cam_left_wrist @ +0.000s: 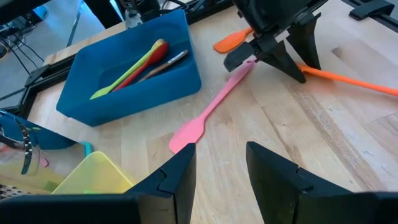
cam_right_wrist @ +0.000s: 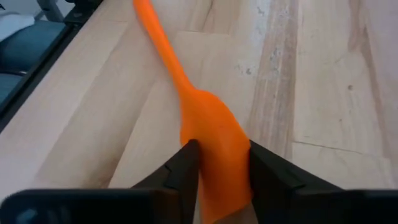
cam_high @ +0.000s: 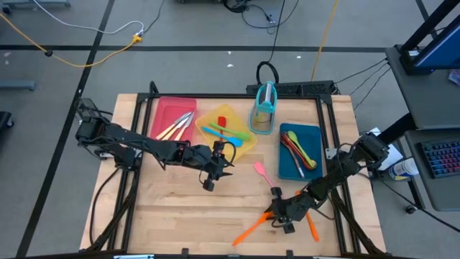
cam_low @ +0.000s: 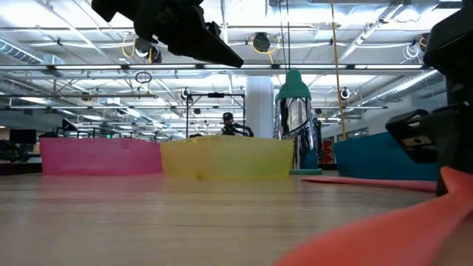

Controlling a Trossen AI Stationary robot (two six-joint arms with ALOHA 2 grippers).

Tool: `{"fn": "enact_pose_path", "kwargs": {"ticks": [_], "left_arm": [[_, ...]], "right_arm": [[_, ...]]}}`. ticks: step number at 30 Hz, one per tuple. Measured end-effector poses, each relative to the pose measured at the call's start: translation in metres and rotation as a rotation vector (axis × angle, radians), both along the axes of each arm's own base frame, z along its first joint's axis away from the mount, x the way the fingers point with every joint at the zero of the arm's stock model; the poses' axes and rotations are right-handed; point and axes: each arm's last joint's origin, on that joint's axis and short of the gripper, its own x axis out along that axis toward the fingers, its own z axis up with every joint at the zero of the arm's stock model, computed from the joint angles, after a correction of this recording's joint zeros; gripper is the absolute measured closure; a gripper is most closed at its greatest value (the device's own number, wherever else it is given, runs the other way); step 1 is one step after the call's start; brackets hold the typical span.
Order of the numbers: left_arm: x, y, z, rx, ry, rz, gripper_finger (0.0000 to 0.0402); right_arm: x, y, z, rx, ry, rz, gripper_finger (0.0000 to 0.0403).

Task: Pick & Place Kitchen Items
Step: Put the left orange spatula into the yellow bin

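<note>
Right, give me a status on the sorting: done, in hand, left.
Done: cream-handled knives lie in the red tray, some utensils in the yellow tray, spoons in the blue tray.
In hand: the right tool is still closing on an orange spatula.
Left: the pink spatula and another orange utensil on the table. The left tool hovers open nearby.

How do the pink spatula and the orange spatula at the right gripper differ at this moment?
The pink spatula lies free on the bare table; the orange spatula sits between the right gripper's fingers, which are still closing on its blade. The pink one lies nearer the blue tray; the orange one is nearer the table's front edge. They differ in colour. Both are slim utensils still outside the trays. The left gripper hovers open near the pink spatula.
</note>
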Motion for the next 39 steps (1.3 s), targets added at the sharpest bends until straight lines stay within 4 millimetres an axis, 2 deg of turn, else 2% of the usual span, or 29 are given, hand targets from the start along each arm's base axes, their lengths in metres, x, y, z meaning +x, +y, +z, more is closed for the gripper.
{"fn": "enact_pose_path", "kwargs": {"ticks": [12, 21, 29, 33, 39], "left_arm": [[0.000, 0.000, 0.000, -0.004, 0.000, 0.003, 0.0256], [0.000, 0.000, 0.000, -0.051, 0.005, 0.030, 0.0257], [-0.002, -0.010, -0.001, -0.025, 0.006, 0.064, 0.0257], [-0.007, -0.021, 0.000, 0.038, 0.018, 0.044, 0.0257], [-0.022, -0.038, 0.009, 0.132, 0.016, 0.042, 0.0257]], "right_arm": [[0.004, 0.005, 0.006, 0.014, -0.094, 0.062, 0.0386], [0.008, 0.003, 0.009, -0.021, -0.153, 0.067, 0.0381], [0.014, -0.002, 0.014, -0.020, -0.178, 0.052, 0.0382], [0.019, -0.010, 0.027, -0.025, -0.235, -0.015, 0.0381], [0.024, -0.023, 0.056, -0.140, -0.380, -0.070, 0.0382]]}}
